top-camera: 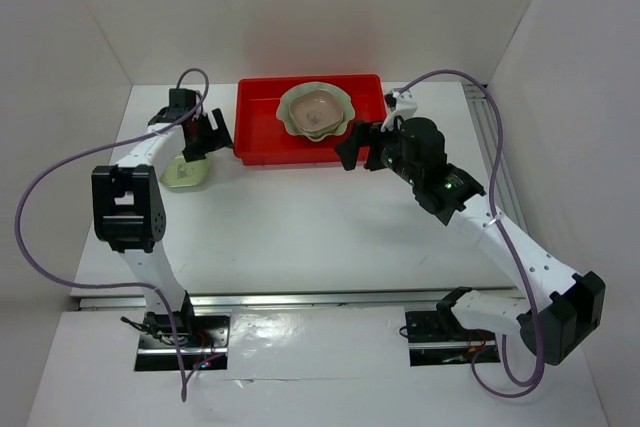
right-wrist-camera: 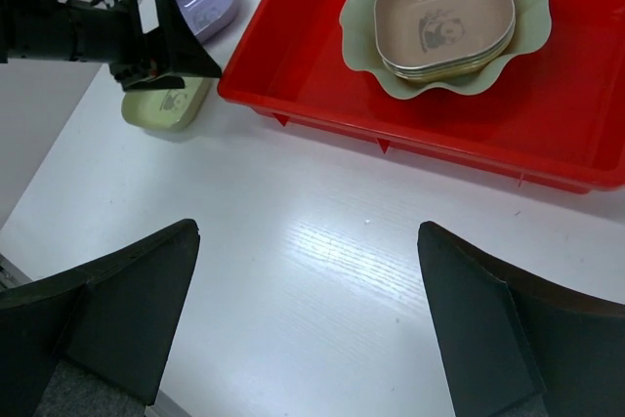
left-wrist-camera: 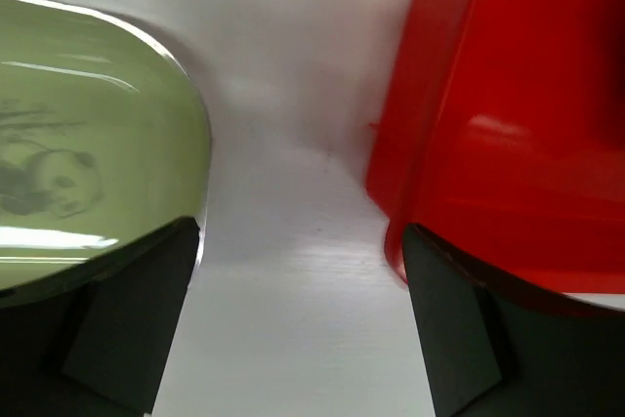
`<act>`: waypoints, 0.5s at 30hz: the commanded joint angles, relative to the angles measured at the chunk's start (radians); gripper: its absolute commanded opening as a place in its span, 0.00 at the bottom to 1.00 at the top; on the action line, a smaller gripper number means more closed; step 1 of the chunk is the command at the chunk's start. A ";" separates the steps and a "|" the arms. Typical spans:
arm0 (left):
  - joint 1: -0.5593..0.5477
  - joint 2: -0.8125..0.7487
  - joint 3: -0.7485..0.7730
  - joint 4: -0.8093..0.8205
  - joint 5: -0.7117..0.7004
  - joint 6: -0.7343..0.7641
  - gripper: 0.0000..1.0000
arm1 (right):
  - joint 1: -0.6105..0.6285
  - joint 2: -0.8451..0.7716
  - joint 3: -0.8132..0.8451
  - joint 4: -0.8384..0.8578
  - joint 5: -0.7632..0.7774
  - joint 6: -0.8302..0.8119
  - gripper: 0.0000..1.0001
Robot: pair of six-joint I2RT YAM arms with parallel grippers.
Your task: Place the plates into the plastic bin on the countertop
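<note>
Left gripper (top-camera: 205,134) is hanging open and empty between the green panda dish (top-camera: 185,172) on the countertop (top-camera: 300,217) and the left wall of the red bin (top-camera: 258,125), right gripper (top-camera: 358,147) hovering open too, so descending here risks a finger clipping the wall or shoving the dish.

Plastic bin (top-camera: 258,132): stood far-centre on the countertop (top-camera: 320,237). Scalloped dish (top-camera: 290,113): lay in the bin, with a stack of small dishes (top-camera: 318,109) nested on it. Near small dish (top-camera: 185,174): sat left of the bin, with the far small dish (right-wrist-camera: 207,2) behind it.
</note>
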 commanded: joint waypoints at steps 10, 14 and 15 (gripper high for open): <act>0.041 0.041 -0.049 0.040 -0.076 -0.005 0.97 | 0.009 -0.062 -0.023 0.042 0.021 -0.040 1.00; 0.041 0.031 -0.049 0.040 -0.099 0.007 0.98 | 0.009 -0.039 -0.011 0.054 0.011 -0.040 1.00; 0.041 0.043 -0.049 0.040 -0.115 0.007 0.98 | 0.009 -0.039 -0.020 0.066 0.001 -0.040 1.00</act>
